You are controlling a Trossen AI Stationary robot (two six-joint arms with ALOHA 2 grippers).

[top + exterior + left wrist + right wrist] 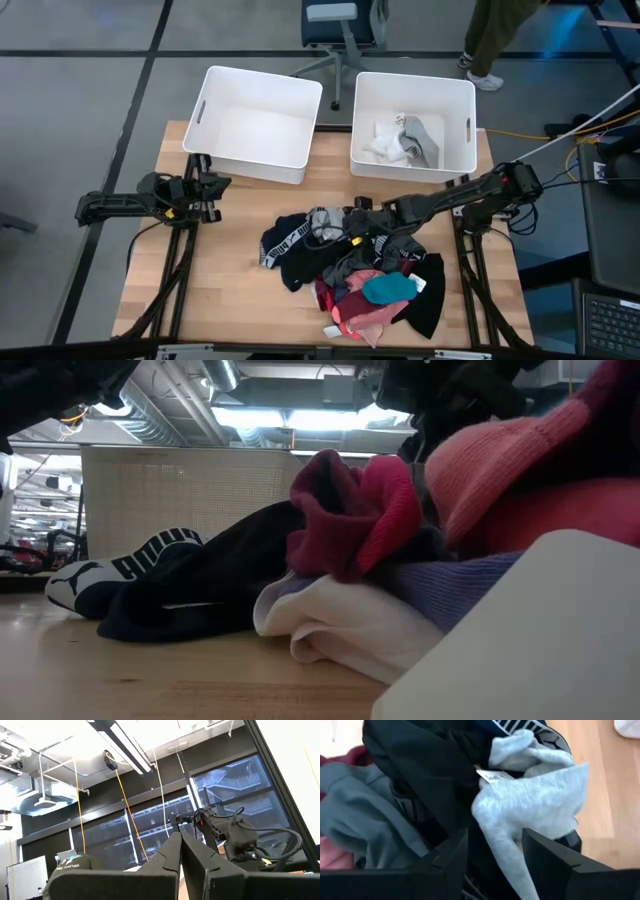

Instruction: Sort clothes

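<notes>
Our right tool (492, 857) sits half-open around a grey garment (535, 795) atop the clothes pile (360, 270) mid-surface; we'd worry it snags the black piece (420, 765) underneath too. Left tool (207, 187) is closed, parked.
</notes>
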